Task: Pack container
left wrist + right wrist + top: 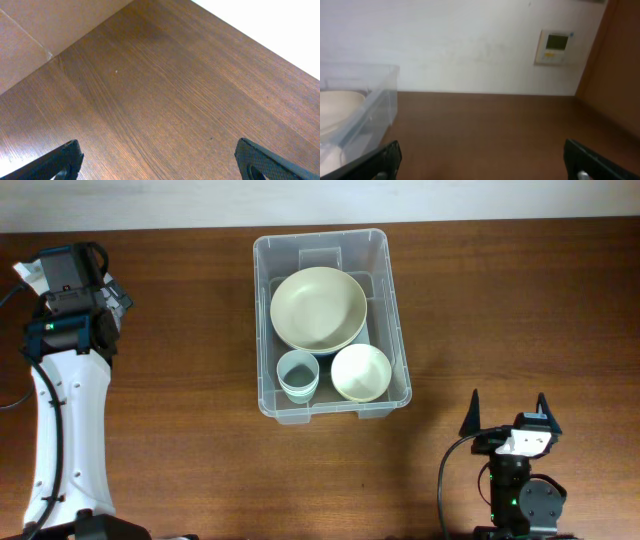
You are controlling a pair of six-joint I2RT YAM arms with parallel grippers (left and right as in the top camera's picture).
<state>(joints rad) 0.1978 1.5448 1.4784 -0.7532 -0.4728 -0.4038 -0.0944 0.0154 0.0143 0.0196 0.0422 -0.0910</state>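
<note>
Black, cross-hatched fingertips (65, 160) of the left gripper (167, 162) frame the left wrist view at 7 and 5 o'clock, jaws spread wide over bare, fine-grained brown wood with nothing between them. Seen from overhead, the left arm (60, 430), smooth and white-shelled, runs up the 9 o'clock edge of the table (180, 330). The right gripper (507, 412) sits at 5 o'clock, its two pointed black fingers also apart and holding nothing. The container (261, 330), a clear rectangular plastic tub with rounded corners and a thick rim, stands at centre toward 12 o'clock. Inside it, a large round cream bowl (318, 308) fills the 12 o'clock end, a pale blue-grey cup (298, 375) stands in the 7 o'clock corner and a small cream bowl (360, 371) in the 5 o'clock corner. In the right wrist view, a square wall panel (555, 46) hangs at 1 o'clock on a white wall.
</note>
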